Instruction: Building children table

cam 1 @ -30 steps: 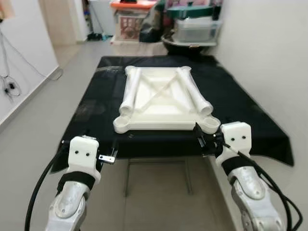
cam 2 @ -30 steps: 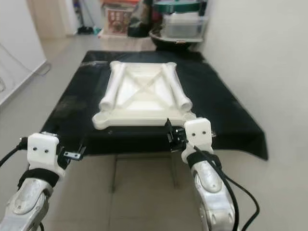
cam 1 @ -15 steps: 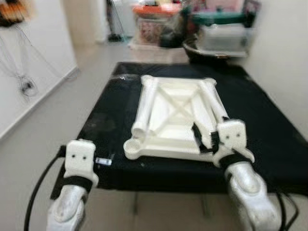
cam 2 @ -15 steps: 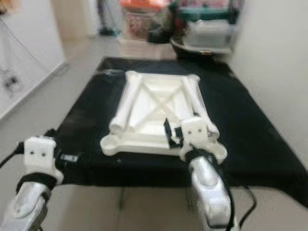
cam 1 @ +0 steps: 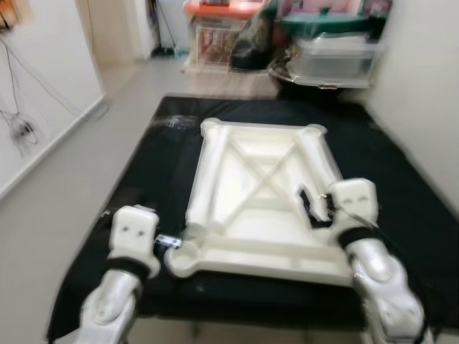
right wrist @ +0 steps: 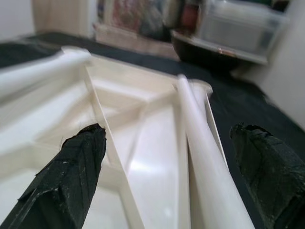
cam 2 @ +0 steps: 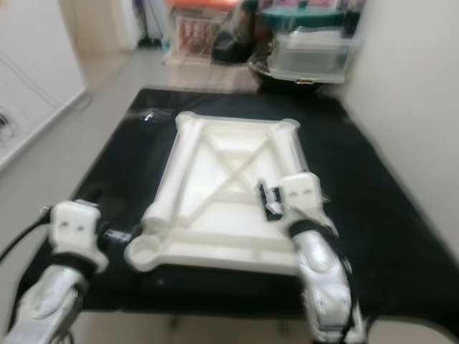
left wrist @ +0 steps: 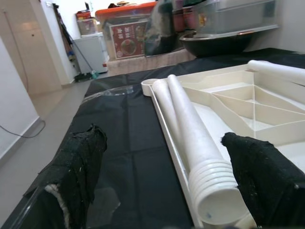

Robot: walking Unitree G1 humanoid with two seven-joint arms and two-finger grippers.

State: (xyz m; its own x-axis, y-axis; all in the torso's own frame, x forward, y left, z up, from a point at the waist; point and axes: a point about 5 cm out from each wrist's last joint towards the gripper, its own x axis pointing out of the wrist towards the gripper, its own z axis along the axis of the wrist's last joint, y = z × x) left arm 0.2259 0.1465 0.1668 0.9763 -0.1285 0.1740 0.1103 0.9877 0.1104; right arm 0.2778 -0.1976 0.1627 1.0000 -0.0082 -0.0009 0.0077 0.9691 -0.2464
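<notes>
A white children's tabletop [cam 1: 251, 208] lies upside down on a table draped in black cloth [cam 1: 154, 165]. Four white legs lie loose on it: two along its left side [cam 1: 204, 179], two along its right side [cam 1: 324, 161]. My left gripper [cam 1: 168, 242] is open at the tabletop's near left corner; in the left wrist view [left wrist: 162, 138] the ribbed end of one left leg [left wrist: 195, 138] sits between its fingers [left wrist: 71, 176]. My right gripper [cam 1: 308, 208] hovers open over the near end of the right legs [right wrist: 200, 143], with its fingers [right wrist: 71, 176] spread wide.
Storage boxes [cam 1: 215, 29], a clear lidded bin [cam 1: 330, 50] and a dark bowl [cam 1: 308, 75] crowd the far end. A white wall runs close along the right. Cables [cam 1: 18, 122] hang on the left wall, with open floor [cam 1: 86, 165] beside the table.
The view has closed in on the table. Both arms have reached forward: the right gripper from the table's front edge to over the right legs, the left to the tabletop's near corner.
</notes>
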